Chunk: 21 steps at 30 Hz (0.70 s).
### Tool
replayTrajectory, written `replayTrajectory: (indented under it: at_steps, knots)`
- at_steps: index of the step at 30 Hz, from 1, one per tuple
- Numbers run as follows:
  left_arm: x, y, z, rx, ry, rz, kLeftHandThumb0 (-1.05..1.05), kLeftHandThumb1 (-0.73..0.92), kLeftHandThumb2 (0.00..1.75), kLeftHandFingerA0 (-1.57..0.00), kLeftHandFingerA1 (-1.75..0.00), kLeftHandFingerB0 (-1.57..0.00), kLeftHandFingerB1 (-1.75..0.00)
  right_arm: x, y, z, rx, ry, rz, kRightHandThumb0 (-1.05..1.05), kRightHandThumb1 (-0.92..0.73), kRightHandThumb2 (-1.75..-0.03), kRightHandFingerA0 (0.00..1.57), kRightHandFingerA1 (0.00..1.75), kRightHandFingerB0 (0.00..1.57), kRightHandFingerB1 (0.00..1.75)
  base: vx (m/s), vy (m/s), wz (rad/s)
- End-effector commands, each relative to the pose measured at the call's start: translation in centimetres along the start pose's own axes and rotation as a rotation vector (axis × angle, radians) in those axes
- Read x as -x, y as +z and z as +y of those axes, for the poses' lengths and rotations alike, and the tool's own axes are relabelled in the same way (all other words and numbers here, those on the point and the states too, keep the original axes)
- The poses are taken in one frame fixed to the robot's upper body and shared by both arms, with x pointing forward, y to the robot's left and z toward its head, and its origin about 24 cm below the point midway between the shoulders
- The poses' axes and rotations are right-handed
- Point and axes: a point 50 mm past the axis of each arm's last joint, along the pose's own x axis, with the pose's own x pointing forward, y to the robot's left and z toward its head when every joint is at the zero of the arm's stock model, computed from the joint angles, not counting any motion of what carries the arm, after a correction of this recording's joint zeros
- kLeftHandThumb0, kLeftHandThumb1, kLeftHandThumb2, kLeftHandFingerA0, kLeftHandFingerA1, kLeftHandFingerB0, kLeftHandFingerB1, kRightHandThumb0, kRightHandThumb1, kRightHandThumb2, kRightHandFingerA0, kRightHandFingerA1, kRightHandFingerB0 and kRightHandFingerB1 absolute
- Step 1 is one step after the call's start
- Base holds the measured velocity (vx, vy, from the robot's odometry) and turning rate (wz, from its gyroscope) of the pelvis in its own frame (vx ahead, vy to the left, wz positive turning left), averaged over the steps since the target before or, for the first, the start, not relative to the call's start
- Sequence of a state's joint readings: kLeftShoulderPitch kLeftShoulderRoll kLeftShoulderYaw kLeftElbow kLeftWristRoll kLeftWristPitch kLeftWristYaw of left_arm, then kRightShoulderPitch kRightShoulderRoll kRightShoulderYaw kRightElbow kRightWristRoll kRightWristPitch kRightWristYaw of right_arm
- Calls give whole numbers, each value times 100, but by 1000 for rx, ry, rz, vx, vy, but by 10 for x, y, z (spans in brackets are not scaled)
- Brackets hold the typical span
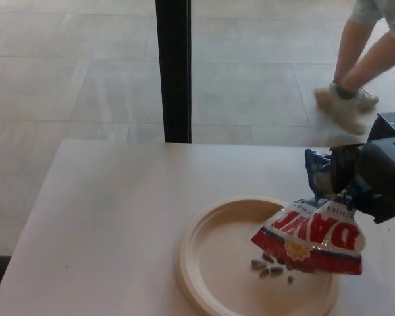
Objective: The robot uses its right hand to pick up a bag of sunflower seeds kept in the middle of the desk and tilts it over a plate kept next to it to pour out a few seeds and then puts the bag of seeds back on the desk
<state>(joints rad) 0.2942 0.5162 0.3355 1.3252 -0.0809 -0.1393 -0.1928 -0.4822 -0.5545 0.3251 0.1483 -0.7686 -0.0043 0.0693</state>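
Head view. Right hand [375, 178] enters frame at 3 o'clock, black fingers [345, 172] clamped on blue top end of sunflower seed bag [313, 237]. Bag held up off the surface, tipped, red/white lower end hanging over plate [197, 263] at plate's 3 o'clock side; lettering on bag reads upside down. Can't tell if bag's low edge touches plate or clears it.

Seeds [271, 268]: small dark cluster lying on plate just under bag's lower-left corner, a few pcs, one a bit apart toward 5 o'clock of the cluster.

Plate: round, pale cream, raised rim, sits on table [112, 224] at lower centre-right of frame; bottom edge cut off by frame. Table top pale, matte; far edge runs across mid-frame.

Left hand: not in frame.

Bkgd: black vertical post [173, 69] at 12 o'clock beyond table's far edge, tiled floor [72, 72] behind. Person's legs [359, 56] at 1–2 o'clock on floor, light sneakers [345, 106] w/ dark socks, blurred.
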Motion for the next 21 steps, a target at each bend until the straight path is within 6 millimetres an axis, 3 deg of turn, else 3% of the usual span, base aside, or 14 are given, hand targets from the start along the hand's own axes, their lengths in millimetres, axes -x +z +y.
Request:
replayTrajectory:
  at_steps: [1,3,8,10,13,14,16,21]
  knots:
    - [1,4,8,14,20,-15,-45,65,60,-58,-60,-53,-45,-4,2,-11,94,-51,-26,-25,-46,-101,90,175,74,156,0,0,0]
    - [1,4,8,9,22,-13,-46,63,59,-60,-64,-57,-46,-6,2,-13,95,-59,-25,-25,-43,-105,91,175,78,149,0,0,0]
    - [1,5,9,-22,17,-18,-48,64,59,-55,-58,-55,-44,-7,3,-19,116,-82,-37,-25,-43,-93,89,175,70,162,0,0,0]
    - [1,7,10,-39,13,-25,-48,64,59,-57,-60,-59,-46,-8,3,-23,109,-100,-36,-28,-43,-98,91,175,78,142,0,0,0]
    - [2,7,11,-43,14,-21,-48,65,60,-58,-60,-56,-44,-9,3,-26,117,-108,-22,-30,-41,-98,90,175,75,147,0,0,0]
    - [1,7,11,-36,12,-19,-46,65,59,-57,-61,-57,-46,-11,3,-30,133,-91,-8,-31,-42,-95,88,175,69,160,0,0,0]
    - [1,7,11,-67,15,-12,-49,61,59,-51,-58,-54,-44,-12,4,-34,163,-97,5,-32,-43,-94,88,175,68,161,0,0,0]
    - [2,6,12,-67,7,-22,-50,61,58,-61,-67,-66,-48,-17,7,-39,131,-148,11,-30,-47,-93,90,175,70,163,0,0,0]
